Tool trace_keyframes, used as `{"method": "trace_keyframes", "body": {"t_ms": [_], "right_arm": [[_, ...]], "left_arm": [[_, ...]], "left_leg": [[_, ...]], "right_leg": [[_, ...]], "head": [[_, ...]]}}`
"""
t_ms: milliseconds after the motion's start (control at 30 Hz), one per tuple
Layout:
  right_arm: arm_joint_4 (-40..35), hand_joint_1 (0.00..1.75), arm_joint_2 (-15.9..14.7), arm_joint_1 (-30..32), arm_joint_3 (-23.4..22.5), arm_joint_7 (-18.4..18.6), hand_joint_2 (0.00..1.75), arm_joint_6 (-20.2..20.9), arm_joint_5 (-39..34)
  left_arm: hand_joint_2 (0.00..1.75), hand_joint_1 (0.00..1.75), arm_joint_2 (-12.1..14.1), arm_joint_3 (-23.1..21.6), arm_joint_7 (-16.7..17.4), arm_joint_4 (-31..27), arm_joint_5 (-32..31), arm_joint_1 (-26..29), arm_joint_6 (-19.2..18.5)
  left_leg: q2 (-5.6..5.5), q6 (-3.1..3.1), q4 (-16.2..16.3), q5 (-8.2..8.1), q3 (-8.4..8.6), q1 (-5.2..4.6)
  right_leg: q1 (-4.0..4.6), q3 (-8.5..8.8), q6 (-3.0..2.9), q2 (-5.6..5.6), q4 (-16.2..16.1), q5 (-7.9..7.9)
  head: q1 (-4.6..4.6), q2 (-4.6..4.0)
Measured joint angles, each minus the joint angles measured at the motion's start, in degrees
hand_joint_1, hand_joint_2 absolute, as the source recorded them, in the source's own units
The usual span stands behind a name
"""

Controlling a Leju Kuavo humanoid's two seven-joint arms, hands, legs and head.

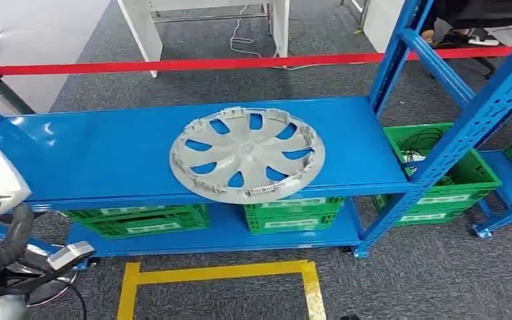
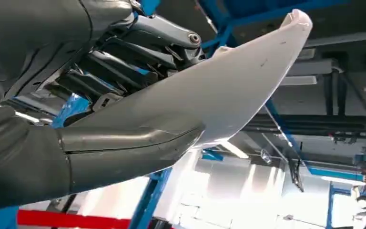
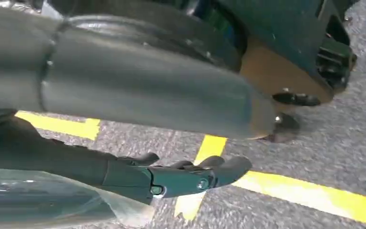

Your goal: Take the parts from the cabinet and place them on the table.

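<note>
Down on the bottom level of the blue rack sit green crates: a stack of two at the left, a stack of two in the middle, both under the upper shelf so their contents are hidden. Another crate stands to the right past the upright, and dark cables lie coiled inside it. Up on the shelf a grey hubcap lies flat, near the front edge and a little right of centre, with blue showing through its cut-outs. The left hand grips a white panel: the thick grey thumb presses along one face and the darker fingers clamp the other, with the panel's far end sticking out free beyond the hand. From the head view, part of that arm shows at the lower left, low beside the rack, with a slice of white at the edge above it. The right hand hangs over grey carpet crossed by yellow tape. Its dark fingers lie stretched out and close together, the thumb runs long above them, and something clear and glossy shows beside them; whether the hand holds it I cannot tell.
</note>
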Motion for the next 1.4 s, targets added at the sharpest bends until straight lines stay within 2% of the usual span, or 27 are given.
{"method": "trace_keyframes", "body": {"t_ms": [33,100,133,200,233,367,400,433,500,533,567,633,700,733,767,867,900,933,967,1033,1067,1100,1167,1200,1233,1267,1400], "right_arm": [[0.0,0.0,0.0,0.0,0.0,0.0,0.0,0.0,0.0],[0.0,0.0,0.0,0.0,0.0,0.0,0.0,0.0,0.0],[0.0,0.0,0.0,0.0,0.0,0.0,0.0,0.0,0.0],[0.0,0.0,0.1,-0.1,0.0,0.0,0.0,0.0,0.0],[0.0,0.0,0.3,-0.1,0.0,0.0,0.0,0.0,0.0],[0.0,0.0,0.5,-0.1,0.0,0.0,0.0,0.0,0.0],[0.0,0.0,0.5,-0.1,0.0,0.0,0.0,0.0,0.0],[0.0,0.0,0.5,-0.1,0.0,0.0,0.0,0.0,0.0],[0.0,0.0,0.5,-0.1,0.0,0.0,0.0,0.0,0.0],[0.0,0.0,0.5,-0.1,0.0,0.0,0.0,-0.1,0.0],[0.0,0.0,0.5,-0.1,0.0,0.1,0.0,-0.2,0.0],[0.0,0.0,0.5,-0.1,0.0,0.4,0.0,-0.6,0.1],[0.0,0.0,0.5,-0.1,0.0,0.6,0.0,-1.0,0.2],[0.0,0.0,0.5,-0.3,0.0,0.7,0.0,-1.1,0.2],[0.0,0.0,0.5,-0.3,0.0,0.7,0.0,-1.3,0.2],[0.0,0.0,0.6,-0.2,0.0,0.9,0.0,-1.8,0.1],[0.0,0.0,0.7,0.0,0.0,1.1,0.0,-1.9,-0.1],[0.0,0.0,0.7,-0.1,0.0,1.1,0.0,-2.3,-0.2],[0.0,0.0,0.8,-0.1,0.0,1.1,0.0,-2.4,-0.4],[0.0,0.0,1.0,-0.1,0.0,1.2,0.0,-2.6,-0.4],[0.0,0.0,1.1,-0.1,0.0,1.2,0.0,-2.8,-0.4],[0.0,0.0,1.1,-0.1,0.0,1.4,0.0,-2.9,-0.4],[0.0,0.0,1.3,-0.1,0.0,1.5,0.0,-3.2,-0.4],[0.0,0.0,1.3,-0.1,0.0,1.5,0.0,-3.2,-0.5],[0.0,0.0,1.6,-0.1,0.0,1.5,0.0,-3.2,-0.9],[0.0,0.0,1.8,-0.1,0.0,1.3,0.0,-3.2,-1.2],[0.0,0.0,2.2,0.1,0.0,0.9,0.0,-3.3,-1.5]], "left_arm": [[1.75,1.75,0.0,0.0,0.0,0.0,0.0,0.1,0.0],[1.75,1.75,0.0,0.0,0.0,0.0,0.0,0.2,0.0],[1.75,1.75,0.0,0.0,0.0,0.0,0.0,0.2,0.0],[1.75,1.75,0.1,0.0,0.0,-0.1,0.0,0.2,0.0],[1.75,1.75,0.2,0.0,0.0,-0.3,0.0,0.1,0.0],[1.75,1.75,0.5,0.0,0.0,-0.6,0.0,0.2,0.0],[1.75,1.75,0.4,0.0,0.0,-0.6,0.0,0.2,0.0],[1.75,1.75,0.4,0.0,0.1,-0.6,0.0,0.1,0.0],[1.75,1.75,0.4,0.0,0.5,-0.6,0.0,0.3,0.0],[1.75,1.75,0.5,0.0,0.9,-0.6,0.0,0.4,0.0],[1.75,1.75,0.6,0.0,1.3,-0.6,0.0,0.4,0.0],[1.75,1.75,0.8,0.0,1.9,-0.6,0.0,0.6,0.0],[1.75,1.75,1.1,0.0,2.2,-0.6,-0.1,0.7,0.0],[1.75,1.75,1.2,0.0,2.3,-0.8,-0.1,0.7,0.0],[1.75,1.75,1.4,0.0,2.3,-1.0,-0.1,0.7,0.0],[1.75,1.75,1.9,-0.2,3.0,-1.1,0.3,0.7,0.0],[1.75,1.75,2.3,-0.3,3.3,-1.1,0.8,0.7,0.0],[1.75,1.75,2.5,-0.3,3.4,-1.1,1.5,0.8,0.0],[1.75,1.75,3.0,-0.2,3.3,-1.1,2.0,0.8,0.0],[1.75,1.75,3.3,-0.1,3.1,-1.1,2.6,0.8,0.0],[1.75,1.75,3.4,-0.1,3.1,-1.1,2.6,0.8,0.0],[1.75,1.75,3.4,-0.1,2.9,-1.1,2.5,0.8,0.0],[1.75,1.75,3.4,-0.2,2.6,-1.1,2.6,0.8,0.0],[1.75,1.75,3.5,-0.2,2.5,-1.1,2.6,0.8,0.0],[1.75,1.75,3.6,-0.3,2.5,-1.2,2.6,0.8,0.0],[1.75,1.75,3.8,-0.4,2.5,-1.4,2.6,0.8,0.0],[1.75,1.75,4.0,-0.7,1.9,-1.7,3.8,0.7,0.0]], "left_leg": [[0.0,-0.02,3.4,-1.51,-0.69,0.0],[0.0,0.3,4.4,-0.26,0.55,-0.03],[0.0,0.68,1.4,1.8,2.69,-0.08],[0.0,2.04,-8.6,4.99,9.17,-0.59],[0.17,2.84,-12.2,3.59,11.17,-0.82],[0.18,3.09,-14.1,5.12,10.82,-1.32],[0.53,3.16,-15.0,6.13,10.5,-0.72],[0.54,3.67,-15.1,6.74,9.91,-0.73],[0.56,3.96,-15.0,7.8,8.41,-0.73],[0.57,3.95,-14.9,8.41,7.57,-0.76],[0.58,3.86,-14.9,9.02,6.7,-0.73],[0.58,3.52,-14.6,10.05,5.22,-0.63],[0.54,2.89,-13.9,10.76,3.95,-0.41],[0.54,2.51,-13.5,11.02,3.24,-0.51],[0.59,2.25,-12.9,11.21,2.64,-0.66],[0.57,1.51,-13.0,12.89,2.22,-0.55],[0.48,1.27,-12.8,12.67,2.02,-0.47],[0.47,0.85,-11.7,10.55,1.54,-0.33],[0.47,0.52,-8.4,6.89,0.65,-0.28],[0.46,0.1,0.2,0.82,-1.34,-0.2],[0.46,0.05,3.4,-0.35,-1.69,-0.18],[0.46,0.11,4.6,0.23,-1.16,-0.17],[0.46,0.54,0.4,3.93,2.87,-0.19],[0.45,0.97,-4.9,5.69,6.62,-0.25],[0.42,1.51,-10.3,5.7,10.32,-0.37],[0.42,1.94,-13.9,4.38,12.39,-0.63],[0.46,2.74,-15.6,5.79,11.27,-0.87]], "right_leg": [[0.15,-0.54,-0.06,-0.14,0.0,0.4],[0.49,-1.56,-0.18,-0.4,0.1,1.22],[0.71,-2.03,-0.22,-0.46,0.1,1.61],[1.04,-2.58,-0.19,-0.47,0.1,2.35],[1.24,-2.84,0.02,-0.53,0.1,2.71],[0.81,-3.18,1.49,-0.69,-0.7,4.71],[0.77,-3.78,1.7,-0.35,-0.1,3.73],[0.93,-4.79,1.96,-0.06,1.2,1.21],[0.67,-6.81,2.29,0.08,8.8,-5.17],[0.65,-7.78,2.49,0.09,12.9,-7.23],[0.63,-8.06,2.65,0.08,15.7,-7.48],[0.45,-5.43,2.93,0.07,14.1,-4.13],[0.21,1.28,3.09,0.08,4.9,-0.59],[0.12,4.36,3.22,0.23,-0.1,-2.2],[0.46,6.15,2.7,0.59,-2.7,-2.83],[0.71,4.93,1.72,0.52,-2.1,-2.35],[0.31,4.04,0.99,0.23,-2.3,-1.74],[0.32,4.16,0.34,0.0,-2.3,-1.32],[0.36,2.94,-0.18,-0.08,-2.3,-0.87],[0.52,1.93,-0.42,-0.21,-2.3,0.3],[0.6,1.12,-0.45,-0.31,-2.1,0.93],[0.67,0.17,-0.47,-0.43,-1.9,1.51],[0.8,-1.37,-0.44,-0.49,-1.5,2.39],[0.92,-2.02,-0.39,-0.47,-1.4,2.82],[0.91,-2.24,-0.26,-0.45,-1.3,3.19],[1.26,-2.6,0.11,-0.41,-1.3,3.65],[0.97,-3.57,1.72,-0.51,-1.9,5.81]], "head": [[-0.06,0.0],[-0.09,0.0],[-0.07,0.0],[-0.07,0.0],[0.07,0.0],[0.0,0.0],[-0.02,0.0],[0.11,0.0],[0.79,0.0],[0.79,0.0],[0.83,0.0],[1.01,0.0],[1.71,0.0],[2.39,0.02],[3.04,0.02],[3.5,0.02],[3.45,0.02],[3.43,0.02],[3.19,0.0],[3.19,0.02],[3.21,0.02],[3.19,0.02],[3.04,0.02],[3.02,0.02],[2.97,0.02],[2.91,0.0],[2.89,0.0]]}}
